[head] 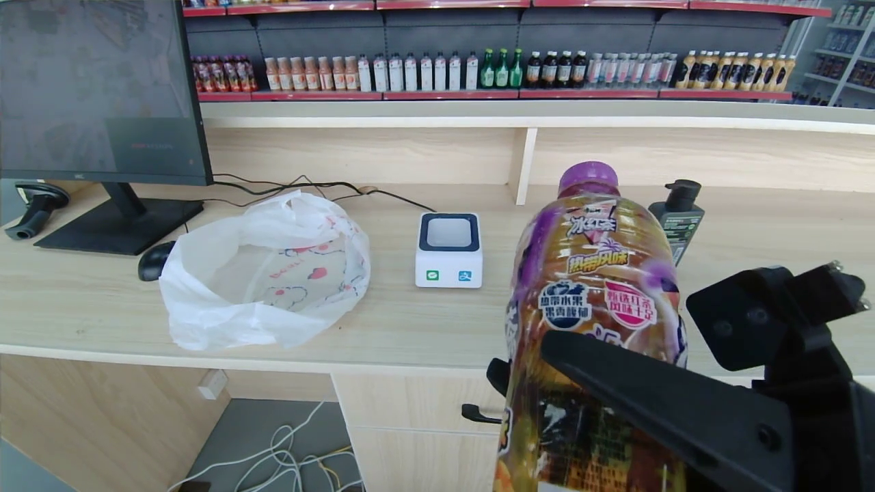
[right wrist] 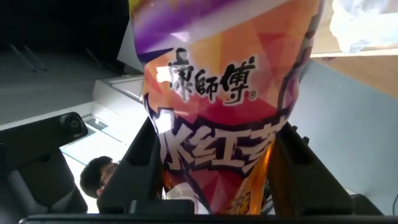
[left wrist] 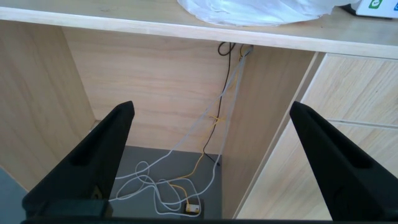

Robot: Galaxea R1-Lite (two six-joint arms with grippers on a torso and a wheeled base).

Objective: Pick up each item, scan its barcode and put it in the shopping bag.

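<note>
Two items were in play: one tea bottle (head: pixel 595 328) and one dark pump bottle (head: pixel 677 219), along with one shopping bag (head: pixel 266 273) and one white scanner box (head: pixel 448 249). All but the tea bottle sat on a pale wood-grain counter (head: pixel 410 321). The bag lay open at 9 o'clock from the scanner box and the pump bottle stood upright at 3 o'clock from it. At 10 o'clock from the bag stood one monitor (head: pixel 102 89). One black mouse (head: pixel 154 261) was just beside the bag, and one handheld scanner (head: pixel 34 208) rested at 9 o'clock from the monitor's foot. Black cables (head: pixel 307 186) trailed along the counter's back. Behind the counter, a red-edged shelf (head: pixel 478 96) carried a long row of drinks. The right pincer (head: pixel 526 362) pinched the tea bottle around its middle, one finger on each side. It held the bottle raised at 5 o'clock from the scanner box, before the counter's near edge, with the cap toward 12 o'clock. The tea bottle was clear plastic with a purple cap and a purple, orange and yellow wrap bearing round badges, and it held amber liquid. The left pincer (left wrist: pixel 211 162) hung below the counter's edge with its fingers spread wide and nothing between them, facing the kneehole where loose wires lay.
</note>
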